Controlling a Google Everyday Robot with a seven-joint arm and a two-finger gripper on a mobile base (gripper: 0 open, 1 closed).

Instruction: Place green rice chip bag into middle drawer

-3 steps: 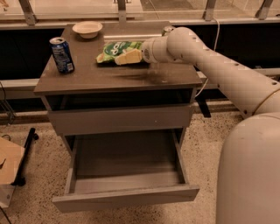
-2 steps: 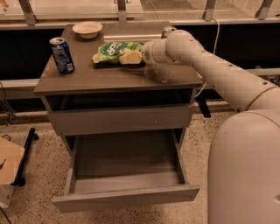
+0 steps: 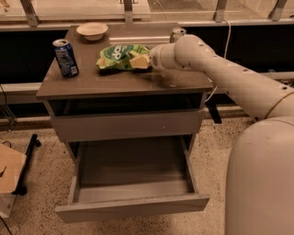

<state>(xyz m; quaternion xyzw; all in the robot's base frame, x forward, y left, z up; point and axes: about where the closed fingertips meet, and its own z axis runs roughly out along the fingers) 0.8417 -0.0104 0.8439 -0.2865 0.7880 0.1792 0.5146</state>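
While jaws at bag (image 3: 117,55), two cans (image 3: 65,57) (image 3: 177,33).

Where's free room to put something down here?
Inside the open drawer, which is bare. Also the front strip of the cabinet top, before the blue can and green bag. Crowded further back: bowl, bag, and the gripper at it.

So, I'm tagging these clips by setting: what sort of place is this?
Probably an office or lab test area, not a home: a freestanding grey cabinet on speckled hard floor, metal railing posts behind. The tool sits at the green rice chip bag on top, above the open middle drawer.
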